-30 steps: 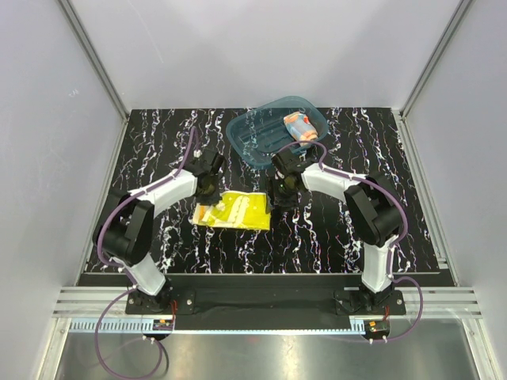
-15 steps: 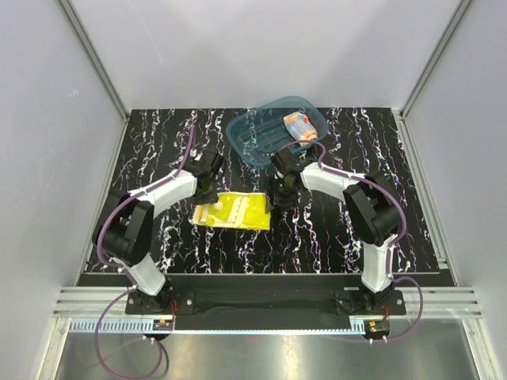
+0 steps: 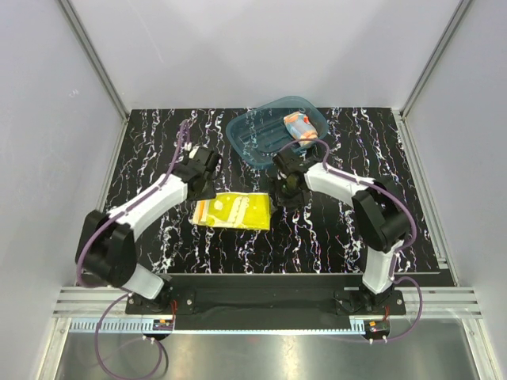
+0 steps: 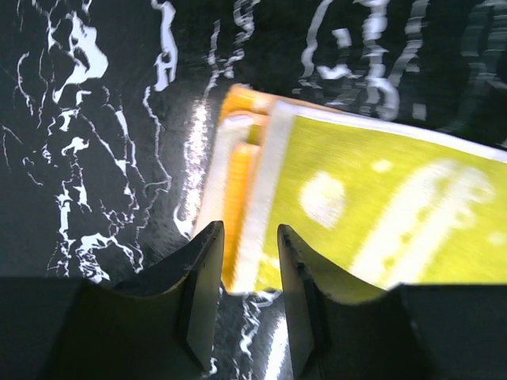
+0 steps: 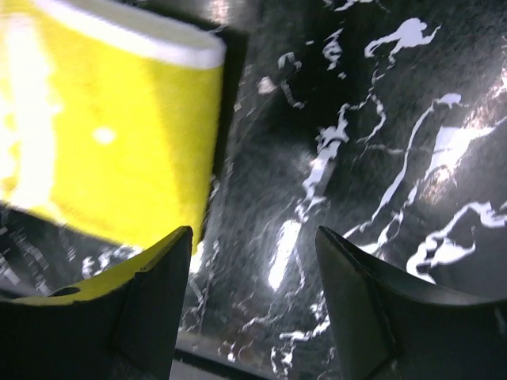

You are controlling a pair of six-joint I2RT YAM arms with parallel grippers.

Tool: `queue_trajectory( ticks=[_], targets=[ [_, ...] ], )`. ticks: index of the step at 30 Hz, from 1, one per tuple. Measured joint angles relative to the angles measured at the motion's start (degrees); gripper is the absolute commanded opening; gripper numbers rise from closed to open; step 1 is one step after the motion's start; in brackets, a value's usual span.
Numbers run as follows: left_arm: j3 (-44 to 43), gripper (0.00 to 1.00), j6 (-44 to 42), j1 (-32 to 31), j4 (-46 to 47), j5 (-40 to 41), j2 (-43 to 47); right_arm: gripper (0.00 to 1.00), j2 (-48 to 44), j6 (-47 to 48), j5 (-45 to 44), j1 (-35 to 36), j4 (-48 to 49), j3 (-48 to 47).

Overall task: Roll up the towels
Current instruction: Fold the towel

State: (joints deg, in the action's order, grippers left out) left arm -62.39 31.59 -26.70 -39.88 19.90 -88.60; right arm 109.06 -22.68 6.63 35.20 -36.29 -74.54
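Note:
The bright yellow towel with pale shapes lies flat on the black marbled table, its left end folded over in a narrow orange-and-white band. My left gripper hovers at that folded end, jaws a little apart with nothing held between them. At the towel's right edge, my right gripper stands wide open and holds nothing. A second towel, light blue with orange, sits rolled up inside the teal tub.
The teal translucent tub stands at the back of the table, just behind my right arm. White side walls and metal rails close in the table on the left, right and back.
My left gripper has opened and let the towel's folded left end drop flat. The left arm has swung outward to the left. The right gripper has opened a bit wider.

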Motion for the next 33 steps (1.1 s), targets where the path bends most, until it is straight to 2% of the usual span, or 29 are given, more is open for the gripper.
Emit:
queue_trajectory(
  ticks=[2, 6, 7, 9, 10, 13, 18, 25, 33],
  targets=[
    [0.07, 0.37, 0.11, -0.96, 0.02, -1.60, 3.52, 0.69, -2.19, 0.28, 0.63, 0.00, -0.72, -0.02],
    [3.08, 0.37, 0.35, -2.45, 3.06, -7.54, 7.80, 0.58, -6.97, 0.90, 6.69, 0.00, -0.72, -0.22],
    [4.57, 0.37, 0.44, -2.69, 4.04, -9.49, 8.11, 0.48, -7.78, 0.94, 9.31, 0.00, -0.28, -0.26],
    [7.65, 0.36, 0.72, -2.82, 6.27, -13.20, 7.89, 0.40, -8.17, 1.20, 14.16, 0.00, 0.96, -0.61],
    [9.20, 0.36, 1.03, -2.82, 7.06, -15.17, 7.50, 0.31, -7.93, 1.09, 16.35, 0.00, 1.66, -0.66],
    [12.02, 0.35, 1.77, -2.82, 9.09, -19.30, 5.14, 0.22, -6.10, 0.90, 21.42, 0.00, 3.32, -0.66],
    [12.68, 0.35, 2.95, -1.97, 11.17, -21.53, 2.45, 0.17, -0.98, 0.15, 25.64, 0.00, 6.95, 0.81],
    [13.18, 0.35, 2.71, 3.17, 13.05, -22.08, 1.66, 0.10, 5.46, -1.40, 26.16, -0.02, 9.62, 4.46],
    [13.31, 0.35, 1.86, 6.71, 12.35, -20.15, -0.48, 0.07, 6.10, -2.34, 27.04, -0.11, 9.99, 4.42]
  ],
)
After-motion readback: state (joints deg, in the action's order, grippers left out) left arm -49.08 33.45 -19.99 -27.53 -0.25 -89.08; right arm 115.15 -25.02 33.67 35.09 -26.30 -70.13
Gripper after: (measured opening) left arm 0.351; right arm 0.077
